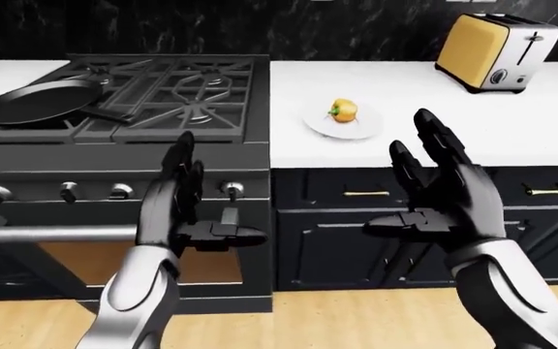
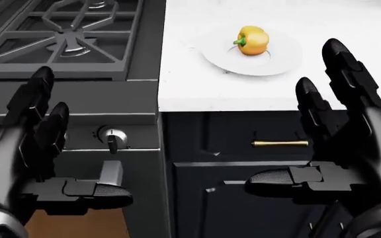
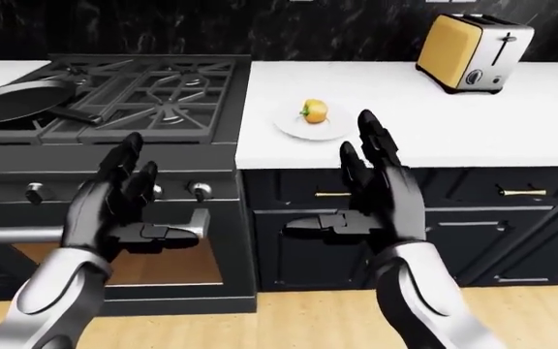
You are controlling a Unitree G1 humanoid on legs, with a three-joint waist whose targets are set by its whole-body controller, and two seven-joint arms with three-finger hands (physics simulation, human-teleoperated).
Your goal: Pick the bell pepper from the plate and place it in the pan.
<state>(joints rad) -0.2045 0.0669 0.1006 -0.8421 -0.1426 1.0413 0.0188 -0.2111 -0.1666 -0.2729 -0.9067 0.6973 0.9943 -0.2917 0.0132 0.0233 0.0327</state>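
A yellow-orange bell pepper point(image 2: 253, 40) with a green stem stands on a white plate point(image 2: 280, 58) on the white counter, right of the stove. The black pan point(image 1: 36, 102) lies on the stove's left burners, its handle pointing right. My left hand point(image 2: 45, 153) hangs open before the stove's knobs, low at the left of the head view. My right hand point(image 2: 326, 144) is open too, fingers spread, held in front of the dark cabinet below and right of the plate. Neither hand touches anything.
A yellow toaster point(image 1: 493, 51) stands on the counter point(image 1: 550, 116) at the upper right. Stove grates point(image 2: 64, 34) fill the upper left, with knobs point(image 2: 112, 136) and an oven handle point(image 1: 66, 233) below. Dark cabinet drawers with brass pulls point(image 2: 280, 143) sit under the counter.
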